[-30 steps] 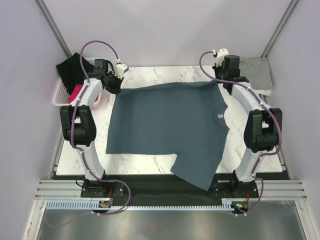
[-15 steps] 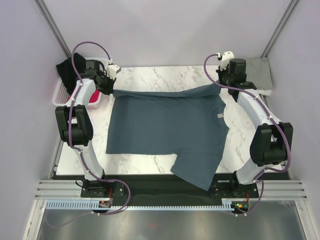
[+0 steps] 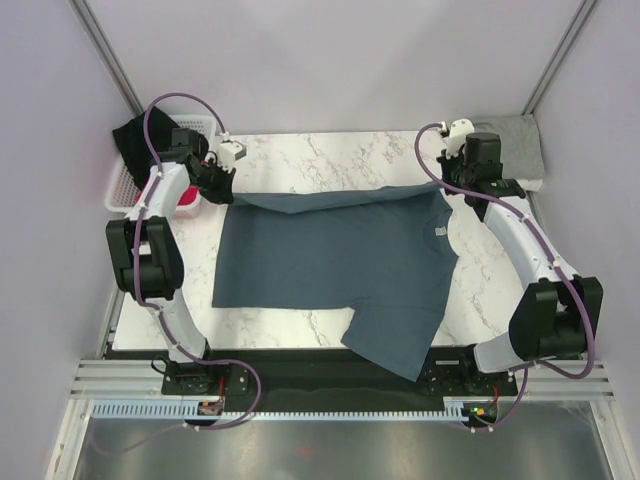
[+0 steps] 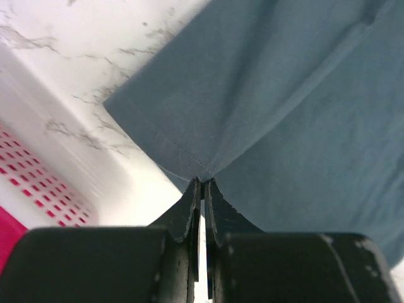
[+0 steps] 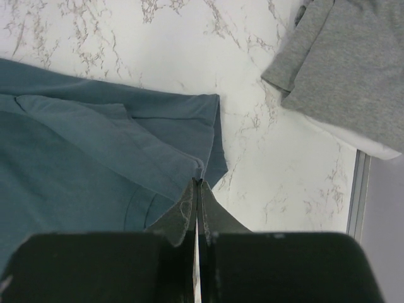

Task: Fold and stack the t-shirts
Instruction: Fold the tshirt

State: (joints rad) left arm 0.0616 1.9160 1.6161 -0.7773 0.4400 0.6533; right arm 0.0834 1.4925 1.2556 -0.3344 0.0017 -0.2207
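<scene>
We are in the first fold of the dark slate-blue soft cloth t-shirt (image 3: 330, 262). It lies spread across the middle of the white marble desk (image 3: 330, 148), neck to the right with its small white neck label (image 3: 438, 229) showing, and one sleeve spills over the near edge. The left tool (image 4: 202, 184) is clenched on the far-left hem corner, jaws pinched tight on the cloth. The right tool (image 5: 197, 184) is clamped the same way on the far-right corner by the sleeve, and we see a doubled layer of cloth under it.

The light heather grey t-shirt (image 5: 353, 66) sits at the far-right corner of the desk, well apart from the blue one. The white plastic basket (image 3: 120, 192) stands off the far-left side.

Next, as we judge it, both arms need to carry their corners toward the near side together, level and in step, so the far strip lays over the body without a skew.

Compared with a second ago, both tools have come nearer and the far edge has lifted off the marble and drawn toward us. More bare desk shows beyond it.
</scene>
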